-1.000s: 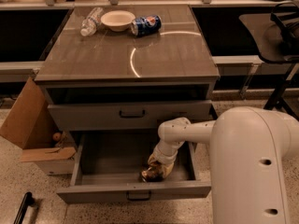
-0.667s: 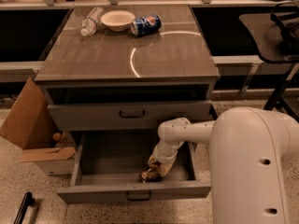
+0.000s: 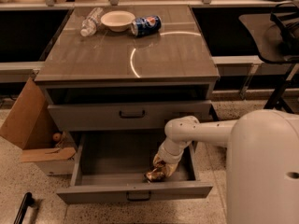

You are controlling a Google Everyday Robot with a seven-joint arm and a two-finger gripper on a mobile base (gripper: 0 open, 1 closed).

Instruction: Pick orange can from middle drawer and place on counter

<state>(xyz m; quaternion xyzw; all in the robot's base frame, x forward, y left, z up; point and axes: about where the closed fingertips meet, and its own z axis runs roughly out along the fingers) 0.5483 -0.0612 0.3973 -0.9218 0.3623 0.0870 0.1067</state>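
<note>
The middle drawer [image 3: 93,158] is pulled open at the bottom of the cabinet. The orange can [image 3: 154,174], crushed and shiny, lies on the drawer floor near the front right. My gripper [image 3: 161,168] reaches down into the drawer from the right on a white arm and sits right at the can, partly covering it. The counter [image 3: 163,55] is the glossy grey-brown cabinet top with a curved bright reflection.
On the counter's far edge lie a blue Pepsi can [image 3: 145,25], a white bowl [image 3: 117,19] and a clear plastic bottle [image 3: 90,22]. A closed grey drawer [image 3: 131,114] is above the open one. A cardboard box [image 3: 29,125] stands at the left. My white body [image 3: 264,171] fills the right.
</note>
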